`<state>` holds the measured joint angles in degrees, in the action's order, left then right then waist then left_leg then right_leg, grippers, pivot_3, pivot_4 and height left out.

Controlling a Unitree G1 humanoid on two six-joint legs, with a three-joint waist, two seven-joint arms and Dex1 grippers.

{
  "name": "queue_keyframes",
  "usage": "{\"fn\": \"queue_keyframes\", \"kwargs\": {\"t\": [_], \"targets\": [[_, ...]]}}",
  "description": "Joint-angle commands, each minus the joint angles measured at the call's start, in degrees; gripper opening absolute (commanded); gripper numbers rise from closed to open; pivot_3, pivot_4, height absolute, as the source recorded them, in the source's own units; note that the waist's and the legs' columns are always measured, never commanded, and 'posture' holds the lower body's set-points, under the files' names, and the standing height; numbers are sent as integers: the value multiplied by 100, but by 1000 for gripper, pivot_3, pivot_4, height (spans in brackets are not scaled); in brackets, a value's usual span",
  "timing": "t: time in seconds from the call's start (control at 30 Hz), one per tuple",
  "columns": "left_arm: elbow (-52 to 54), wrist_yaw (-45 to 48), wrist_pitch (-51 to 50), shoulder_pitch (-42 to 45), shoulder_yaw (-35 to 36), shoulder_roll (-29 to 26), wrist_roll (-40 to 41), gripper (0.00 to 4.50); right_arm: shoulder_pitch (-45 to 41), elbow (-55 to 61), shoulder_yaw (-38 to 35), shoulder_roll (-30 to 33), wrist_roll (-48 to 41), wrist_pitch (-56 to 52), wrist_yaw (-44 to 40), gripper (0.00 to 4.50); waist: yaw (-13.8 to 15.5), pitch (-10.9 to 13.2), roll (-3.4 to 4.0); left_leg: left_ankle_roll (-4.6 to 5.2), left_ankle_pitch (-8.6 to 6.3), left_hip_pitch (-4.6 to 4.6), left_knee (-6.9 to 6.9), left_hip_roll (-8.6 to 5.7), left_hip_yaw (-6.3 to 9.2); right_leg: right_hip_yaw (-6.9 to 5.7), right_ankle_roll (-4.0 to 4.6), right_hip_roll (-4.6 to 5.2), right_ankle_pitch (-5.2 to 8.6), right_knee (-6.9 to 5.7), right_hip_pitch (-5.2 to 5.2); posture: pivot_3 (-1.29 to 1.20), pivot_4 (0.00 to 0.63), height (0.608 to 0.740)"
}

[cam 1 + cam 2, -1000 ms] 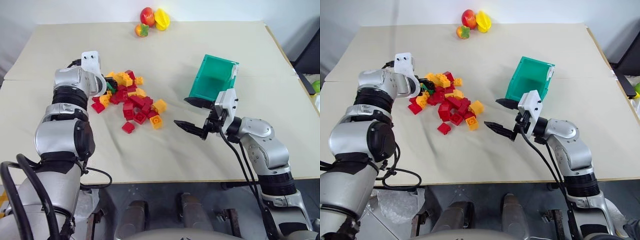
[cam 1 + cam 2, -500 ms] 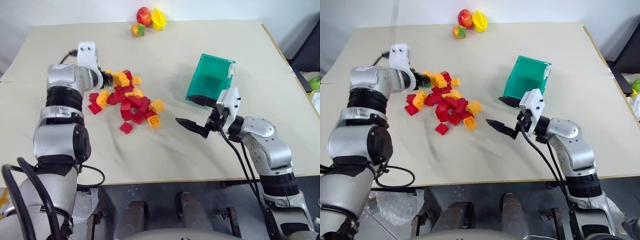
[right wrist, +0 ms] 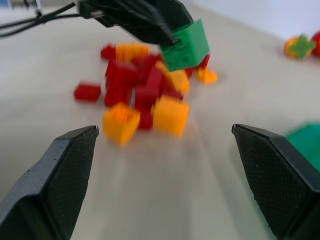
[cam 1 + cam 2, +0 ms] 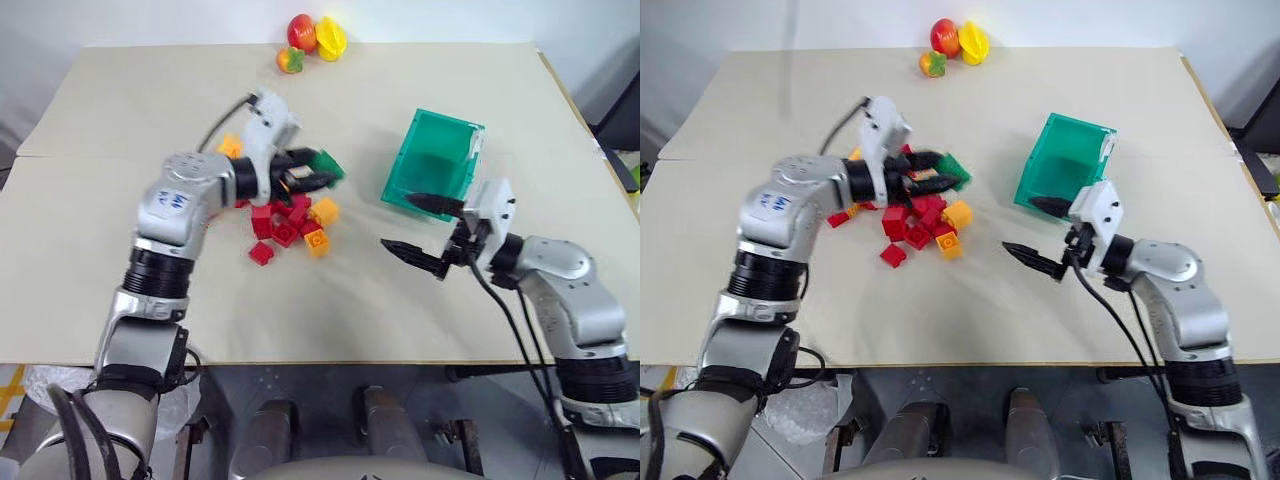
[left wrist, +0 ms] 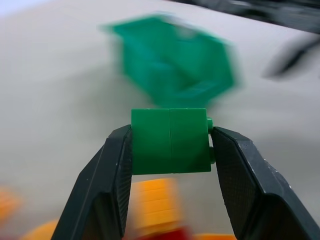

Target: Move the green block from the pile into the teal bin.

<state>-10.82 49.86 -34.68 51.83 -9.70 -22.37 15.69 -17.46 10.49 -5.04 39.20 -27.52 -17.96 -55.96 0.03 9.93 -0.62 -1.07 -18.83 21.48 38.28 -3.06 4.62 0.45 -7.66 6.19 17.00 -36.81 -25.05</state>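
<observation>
The green block is pinched between the two black fingers of my left gripper, which is shut on it. It hangs above the right edge of the pile of red and orange-yellow bricks, pointing toward the teal bin. The bin sits tilted on the table to the right, its open side facing up; it also shows beyond the block in the left wrist view as the teal bin. My right gripper stands open and empty just in front of the bin, and its wrist view looks at the held green block.
Toy fruits lie at the table's far edge. The beige table has bare surface left and in front of the pile. A dark object stands off the table's right side.
My left arm has swung right from the pile's left side, carrying the green block over the pile toward the bin. The right gripper has drifted slightly right, still open.
</observation>
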Motion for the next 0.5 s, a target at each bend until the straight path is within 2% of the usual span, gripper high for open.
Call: {"fn": "queue_keyframes", "kwargs": {"t": [0.03, 0.2, 0.23, 0.4, 0.5], "targets": [[-255, 587, 511, 141, -428, 105, -160, 2032, 322, -12, -243, 307, -100, 163, -451, 4500, 0, 0, 0, 2, 0, -2, 0, -1, -5, 0, -1, 0, 0, 1, 3, 0, 150, 740], [-1403, 1140, 948, 546, -931, 480, -517, 2032, 570, -73, -490, 484, -61, 343, -544, 4500, -13, 2, -3, 8, 2, -6, 6, -1, -49, 3, -4, -1, -2, 3, 5, 0, 150, 740], [-1590, 1197, 877, 643, -977, 569, -544, 2781, 605, -18, -530, 465, -61, 348, -489, 4500, -14, 3, -4, 9, 3, -7, 11, -1, -50, 3, -5, 0, -2, 4, 7, 0, 150, 740], [-1622, 1598, 1043, 696, -950, 545, -560, 4317, 858, 401, -656, 427, -80, 299, -240, 4500, -16, 4, -6, 14, 0, -8, 13, 2, -46, 2, -6, -1, -3, -4, 12, 0, 150, 740], [-1247, 1994, 914, 549, -780, 240, -364, 4444, 1155, 754, -843, 544, -134, 139, -94, 4500, -13, 5, -6, 14, 0, -7, 15, 2, -41, 4, -7, 0, -3, -3, 11, 0, 150, 740]]}}
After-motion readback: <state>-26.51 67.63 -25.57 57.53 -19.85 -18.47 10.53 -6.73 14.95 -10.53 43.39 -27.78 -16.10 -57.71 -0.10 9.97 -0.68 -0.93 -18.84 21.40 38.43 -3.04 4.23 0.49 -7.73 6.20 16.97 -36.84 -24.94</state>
